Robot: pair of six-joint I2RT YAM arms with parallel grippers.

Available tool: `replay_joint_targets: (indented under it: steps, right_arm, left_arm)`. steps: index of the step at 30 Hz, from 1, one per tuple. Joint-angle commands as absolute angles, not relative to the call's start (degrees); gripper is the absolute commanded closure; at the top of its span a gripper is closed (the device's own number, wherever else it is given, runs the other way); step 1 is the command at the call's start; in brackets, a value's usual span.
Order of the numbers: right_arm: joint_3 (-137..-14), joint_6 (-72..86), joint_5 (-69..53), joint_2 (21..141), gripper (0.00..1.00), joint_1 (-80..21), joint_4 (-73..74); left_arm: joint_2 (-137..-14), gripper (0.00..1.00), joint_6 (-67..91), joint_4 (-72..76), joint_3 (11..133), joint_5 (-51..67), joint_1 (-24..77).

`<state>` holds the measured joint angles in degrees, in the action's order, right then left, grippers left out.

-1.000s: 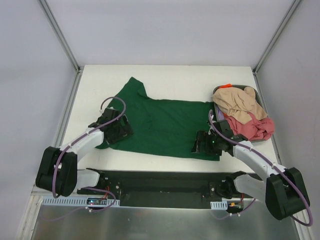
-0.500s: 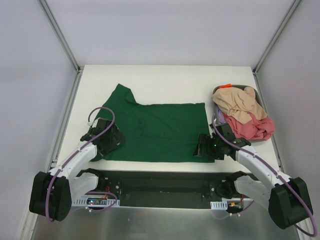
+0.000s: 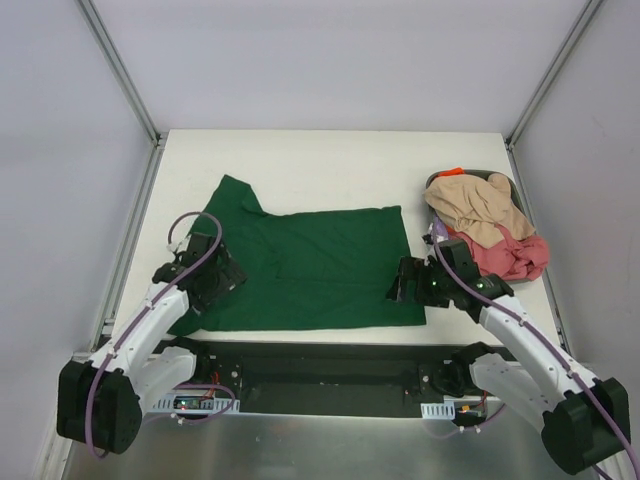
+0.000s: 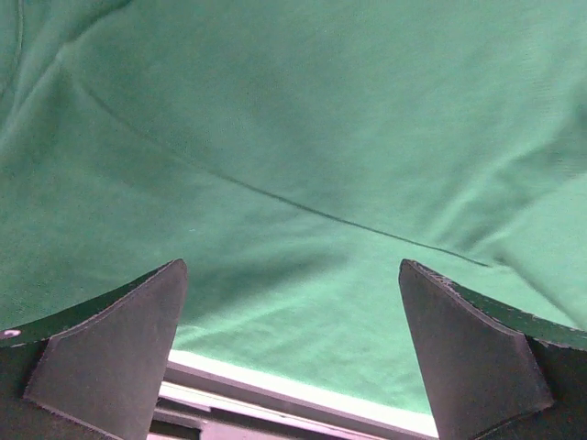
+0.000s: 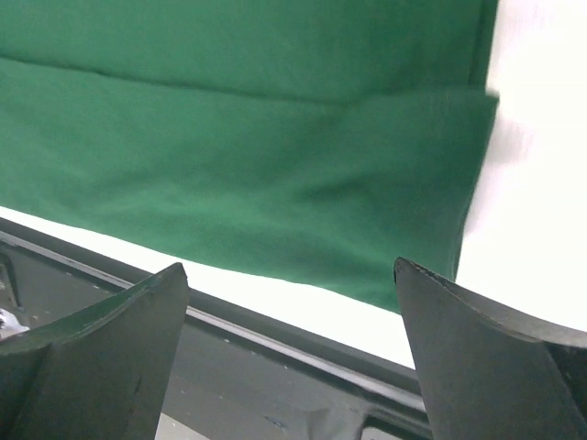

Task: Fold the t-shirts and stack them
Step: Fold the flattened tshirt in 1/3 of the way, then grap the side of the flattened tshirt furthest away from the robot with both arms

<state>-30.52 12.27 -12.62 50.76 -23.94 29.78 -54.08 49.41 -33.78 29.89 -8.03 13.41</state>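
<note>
left gripper [image 3: 212,282] [image 4: 292,266] – jaws spread wide, nothing between them. your wrist view shows mostly cloth beneath the fingers, with a thin seam line running across it. whether the tips touch the cloth, you can't tell.

right gripper [image 3: 412,283] [image 5: 289,268] – jaws equally wide and holding nothing. it hangs over a folded double layer at the cloth's corner.

both sit over the dark green t-shirt [image 3: 310,265] [image 4: 303,119] [image 5: 229,137]: left claw at its 8 o'clock end, right claw at its 4 o'clock corner. the shirt lies flat across the middle of the white table [image 3: 320,160], with one sleeve poking toward 11 o'clock. its near hem lies close to the table's 6 o'clock edge, beside the black rail [image 3: 330,365] [image 5: 275,385].

out at 2 to 3 o'clock on the table, a dark tray [image 3: 513,187] holds the rest in a heap. the beige t-shirt [image 3: 475,210] is crumpled on top, the pink-red t-shirt [image 3: 510,255] is bunched under it toward 5 o'clock, and an orange bit [image 3: 455,171] peeks out at the heap's 11 o'clock edge. the right claw sits just beside the heap, at its 8 o'clock.
</note>
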Motion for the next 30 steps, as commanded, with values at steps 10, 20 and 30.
replay_joint_targets:
  steps: [10,20,30]
  right_arm:
    - [-51.5,10.3,-11.2,64.0,0.04,-23.1,16.6]
    - [-64.9,9.8,-15.2,86.4,0.04,-22.6,15.1]
    - [-69.9,9.5,-13.5,94.8,0.04,-21.6,15.5]
  left_arm:
    - [-81.4,0.01,37.6,-33.2,69.5,-9.4,5.4]
    - [-126.3,0.12,28.5,-38.7,118.8,-9.5,2.5]
    - [-144.5,0.23,18.0,-39.7,138.3,-9.9,1.3]
